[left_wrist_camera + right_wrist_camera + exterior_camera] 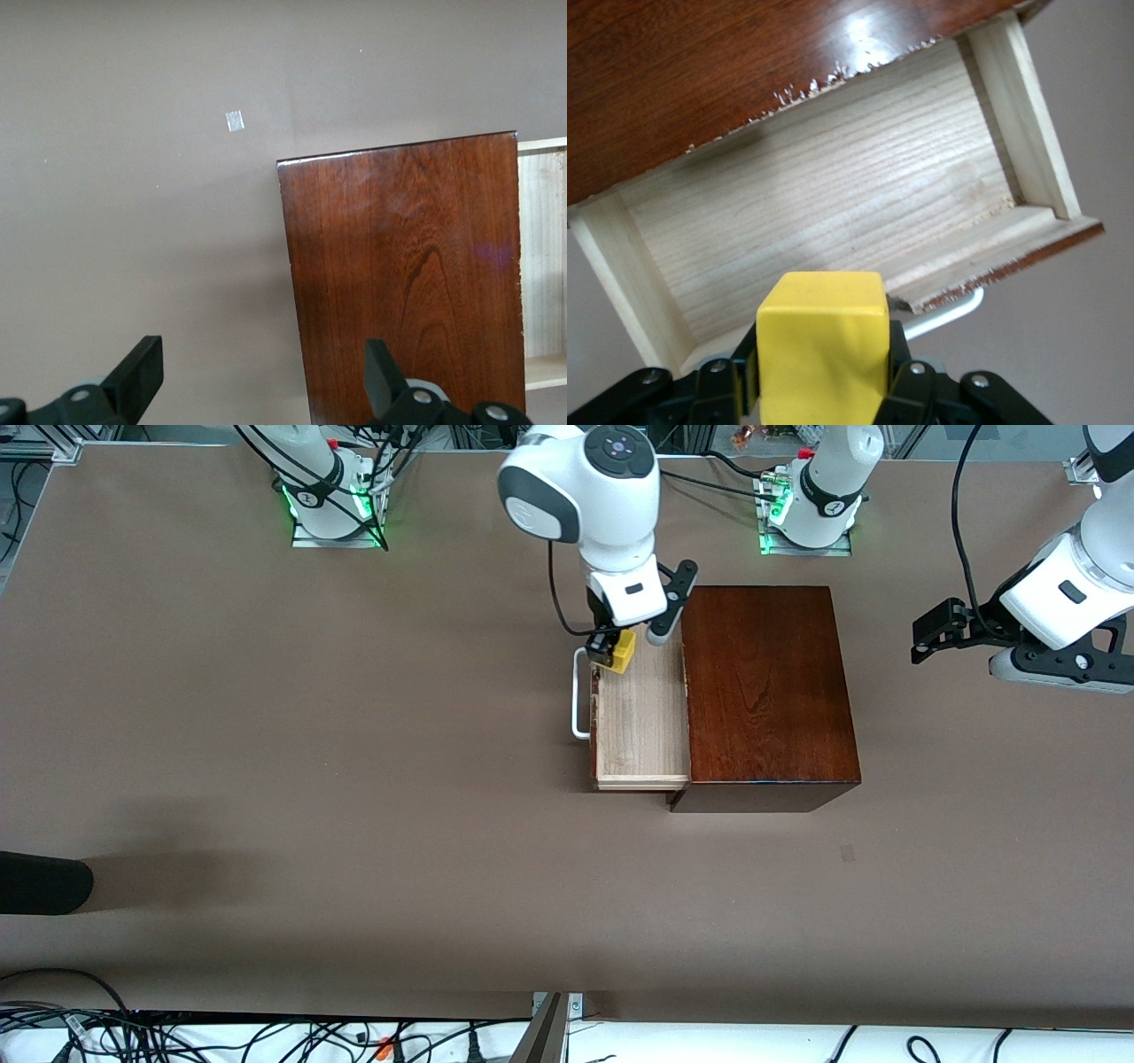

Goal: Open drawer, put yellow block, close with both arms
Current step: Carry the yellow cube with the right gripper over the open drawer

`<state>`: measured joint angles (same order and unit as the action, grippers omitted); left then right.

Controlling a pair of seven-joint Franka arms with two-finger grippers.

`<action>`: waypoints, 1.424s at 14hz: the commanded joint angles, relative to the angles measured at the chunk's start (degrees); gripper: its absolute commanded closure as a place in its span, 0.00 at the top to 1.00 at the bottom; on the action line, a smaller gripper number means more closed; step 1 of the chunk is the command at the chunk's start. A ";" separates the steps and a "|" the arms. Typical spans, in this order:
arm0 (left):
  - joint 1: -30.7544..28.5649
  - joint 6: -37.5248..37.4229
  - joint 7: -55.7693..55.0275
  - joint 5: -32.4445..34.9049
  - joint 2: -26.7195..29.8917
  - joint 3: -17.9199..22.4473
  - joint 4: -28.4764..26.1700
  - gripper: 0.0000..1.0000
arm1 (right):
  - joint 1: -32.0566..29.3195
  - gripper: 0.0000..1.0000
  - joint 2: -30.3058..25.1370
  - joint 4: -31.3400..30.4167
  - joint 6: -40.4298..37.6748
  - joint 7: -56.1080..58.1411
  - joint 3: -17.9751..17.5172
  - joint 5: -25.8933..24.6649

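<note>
The dark reddish-brown wooden box (766, 691) stands mid-table with its drawer (640, 726) pulled out toward the right arm's end, pale inside and empty, with a white U-shaped handle (578, 695). My right gripper (611, 652) is shut on the yellow block (623, 652) and holds it over the open drawer, near its front corner on the robots' side. The right wrist view shows the block (822, 354) between the fingers, above the drawer's inside (833, 204). My left gripper (926, 640) is open and empty, above the table past the box at the left arm's end. The box top (416, 274) shows in its view.
A dark rounded object (40, 881) lies at the table's edge at the right arm's end. A small pale tape mark (848, 854) is on the brown table, nearer the front camera than the box. Cables run along the front edge.
</note>
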<state>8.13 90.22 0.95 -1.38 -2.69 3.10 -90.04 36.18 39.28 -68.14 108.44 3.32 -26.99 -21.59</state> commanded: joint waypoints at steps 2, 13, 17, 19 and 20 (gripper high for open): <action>0.04 -1.36 1.24 1.56 1.73 0.06 -1.19 1.00 | 1.17 0.36 2.38 3.63 -1.83 5.89 0.35 -1.35; 0.04 -1.28 0.80 1.47 0.93 0.50 0.57 1.00 | 4.07 0.36 9.06 3.72 7.23 10.21 2.90 -5.66; 0.04 -1.27 0.63 1.47 0.93 0.59 1.01 1.00 | 4.69 0.36 9.15 2.75 6.70 10.91 3.61 -6.10; 0.04 -1.36 0.54 1.56 0.93 0.59 1.10 1.00 | 4.60 0.36 9.06 2.49 6.61 12.32 3.69 -6.10; 0.04 -1.36 0.54 1.56 0.93 0.68 1.10 1.00 | 4.34 0.36 8.97 2.40 6.61 12.58 3.69 -5.92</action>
<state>8.09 89.37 0.99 -1.10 -2.51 3.60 -89.33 40.40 48.09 -66.65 115.83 14.40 -23.53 -26.87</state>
